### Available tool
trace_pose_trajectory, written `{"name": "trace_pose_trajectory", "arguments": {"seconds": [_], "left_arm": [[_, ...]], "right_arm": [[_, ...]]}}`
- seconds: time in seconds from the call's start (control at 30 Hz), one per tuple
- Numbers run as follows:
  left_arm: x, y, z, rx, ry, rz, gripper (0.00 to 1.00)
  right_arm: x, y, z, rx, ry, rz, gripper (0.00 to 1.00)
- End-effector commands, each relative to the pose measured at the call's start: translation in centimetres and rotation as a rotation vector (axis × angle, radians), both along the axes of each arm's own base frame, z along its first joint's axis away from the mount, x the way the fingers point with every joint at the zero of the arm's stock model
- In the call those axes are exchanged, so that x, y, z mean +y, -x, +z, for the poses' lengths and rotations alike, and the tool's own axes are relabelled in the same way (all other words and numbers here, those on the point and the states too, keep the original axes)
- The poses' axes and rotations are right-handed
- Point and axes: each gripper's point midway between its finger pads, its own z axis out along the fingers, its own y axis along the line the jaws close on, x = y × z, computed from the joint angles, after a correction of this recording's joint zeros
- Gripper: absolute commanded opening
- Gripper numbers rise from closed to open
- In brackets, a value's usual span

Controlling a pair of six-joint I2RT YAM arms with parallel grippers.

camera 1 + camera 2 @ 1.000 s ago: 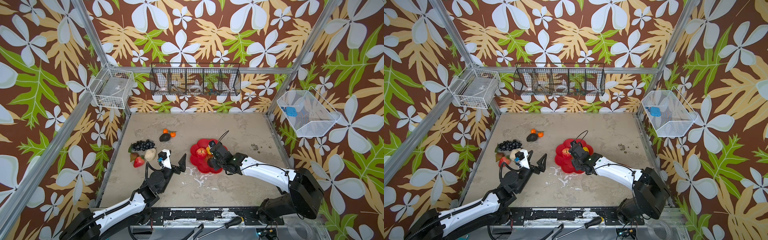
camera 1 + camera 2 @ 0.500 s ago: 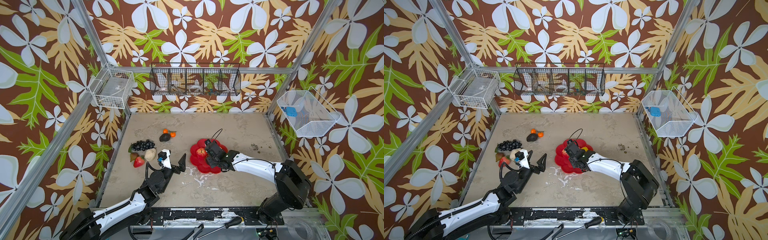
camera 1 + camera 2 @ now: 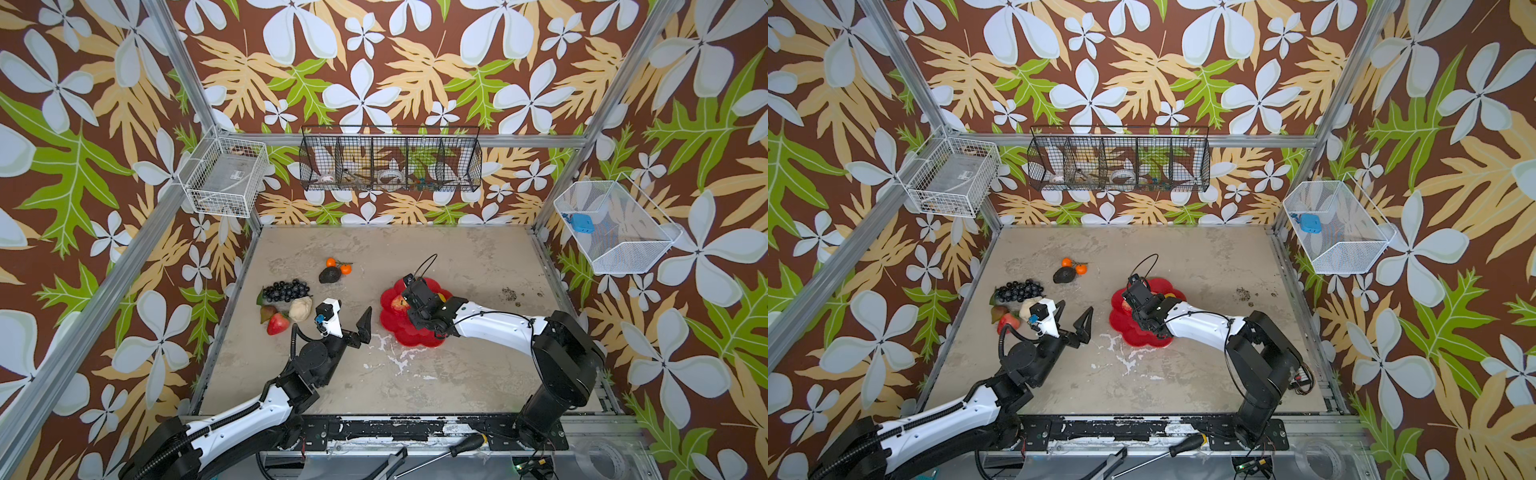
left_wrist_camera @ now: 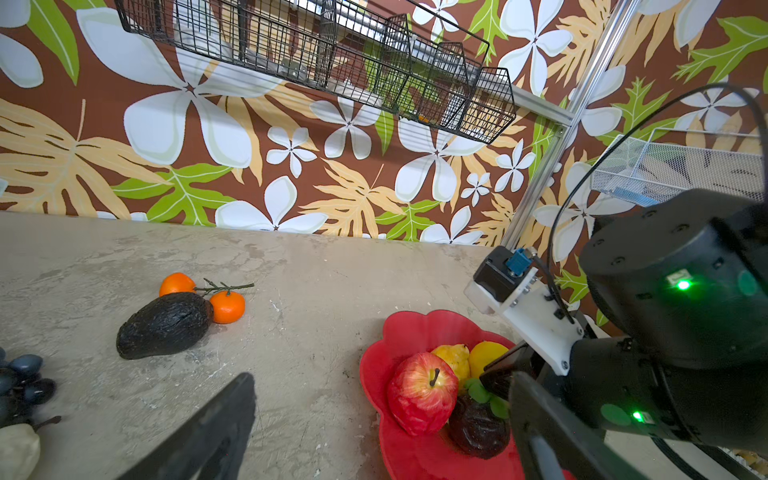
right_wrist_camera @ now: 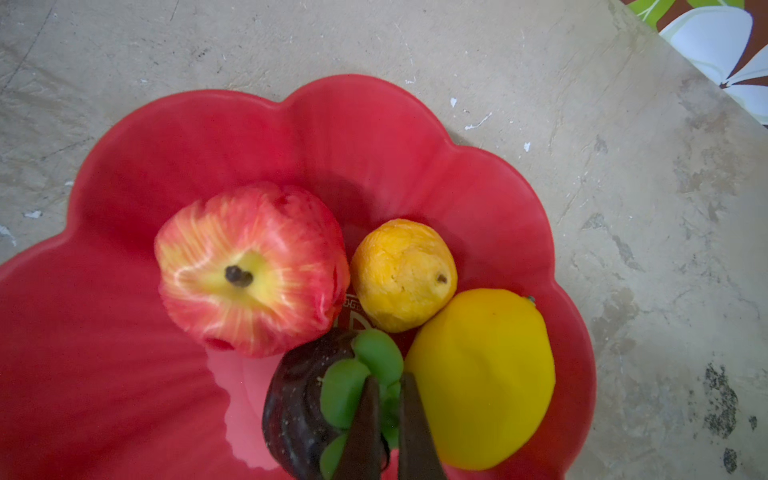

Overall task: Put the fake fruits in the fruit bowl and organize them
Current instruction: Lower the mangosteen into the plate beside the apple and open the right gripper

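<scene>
The red scalloped fruit bowl [image 3: 409, 334] lies right of the table's middle. In it sit a red apple [image 5: 249, 270], a small yellow lemon [image 5: 403, 274], a bigger lemon [image 5: 482, 374] and a dark brown fruit with green leaves [image 5: 295, 399]. My right gripper [image 5: 388, 380] is shut on those leaves, low over the bowl [image 4: 399, 332]. My left gripper [image 3: 347, 318] stands open and empty left of the bowl. On the table at the left lie an avocado [image 3: 329, 274], two stemmed oranges [image 3: 345, 269], black grapes [image 3: 284, 290], a cream lumpy piece [image 3: 300, 308], a strawberry [image 3: 277, 323] and a pear [image 3: 267, 312].
Wire baskets hang on the back wall [image 3: 390, 164], the left wall [image 3: 226, 176] and the right wall [image 3: 615, 226]. A screwdriver [image 3: 457, 446] lies on the front rail. Dark crumbs [image 3: 509, 294] mark the table right of the bowl.
My right gripper has shifted a little left and toward the back over the bowl, still shut. The left arm has not moved.
</scene>
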Motion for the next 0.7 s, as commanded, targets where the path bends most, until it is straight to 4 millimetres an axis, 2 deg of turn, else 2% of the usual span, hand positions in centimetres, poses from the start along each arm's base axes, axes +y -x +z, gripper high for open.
{"name": "trace_pose_trajectory", "arguments": {"seconds": [0.0, 0.17, 0.4, 0.67], "left_arm": [[0.3, -0.1, 0.4, -0.015, 0.0, 0.014, 0.95], [0.3, -0.1, 0.4, -0.015, -0.004, 0.017, 0.95], [0.3, -0.1, 0.3, -0.015, -0.008, 0.019, 0.95], [0.3, -0.2, 0.2, -0.011, -0.01, 0.019, 0.95]], "right_arm": [[0.0, -0.4, 0.3, -0.025, 0.02, -0.007, 0.0], [0.0, -0.6, 0.5, -0.038, 0.02, -0.012, 0.0], [0.2, 0.1, 0.0, -0.026, 0.011, 0.0, 0.0], [0.4, 0.4, 0.9, -0.03, -0.02, 0.009, 0.2]]}}
